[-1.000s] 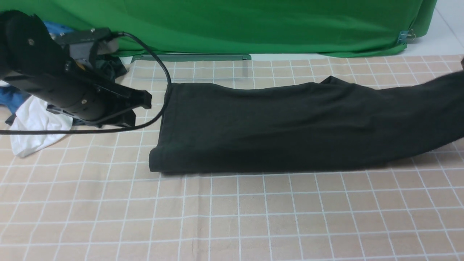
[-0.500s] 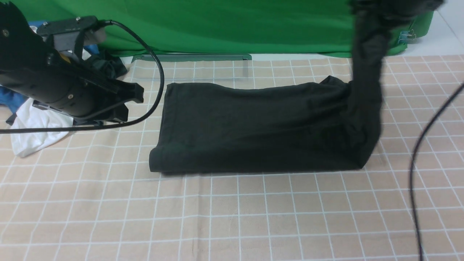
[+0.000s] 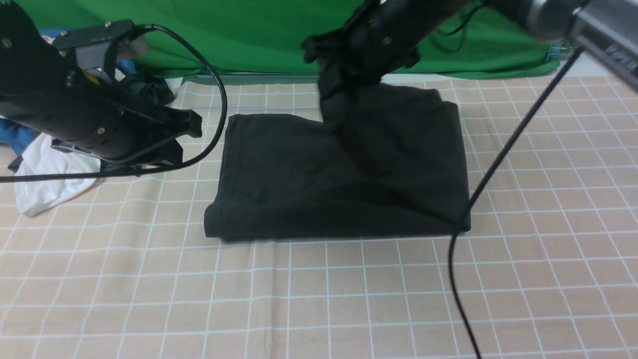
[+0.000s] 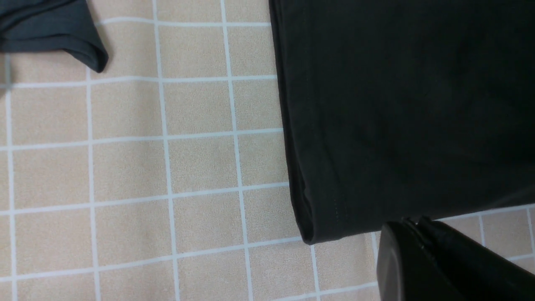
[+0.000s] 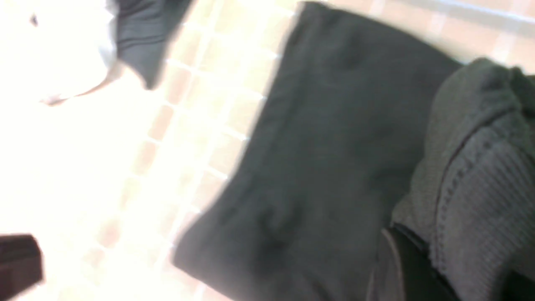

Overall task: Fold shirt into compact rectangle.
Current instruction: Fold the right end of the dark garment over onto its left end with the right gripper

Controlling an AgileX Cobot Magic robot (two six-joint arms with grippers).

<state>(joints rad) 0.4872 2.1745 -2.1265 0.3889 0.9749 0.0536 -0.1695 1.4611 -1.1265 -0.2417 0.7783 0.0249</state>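
Clamping a bunched end of the shirt (image 3: 279,179), the right gripper (image 3: 333,74) hung above its far edge, we noted. The shirt lay half-folded on the checked cloth (image 3: 319,299), right of the white garment (image 3: 45,184); the left gripper (image 3: 195,130), pressed together and empty, hovered between them.

The near half of the table (image 3: 319,299) is open from left to right, in front of the shirt (image 3: 279,174). On the right there is room too, but a black cable (image 3: 498,164) hangs slanted across it. The right arm (image 3: 394,30) reaches over the shirt's far middle, with cloth hanging from it. On the left, the left arm (image 3: 75,119) and its cable loop (image 3: 219,114) are just beside the shirt, and a white garment (image 3: 45,184) lies further left. A green curtain (image 3: 259,35) closes the far side.
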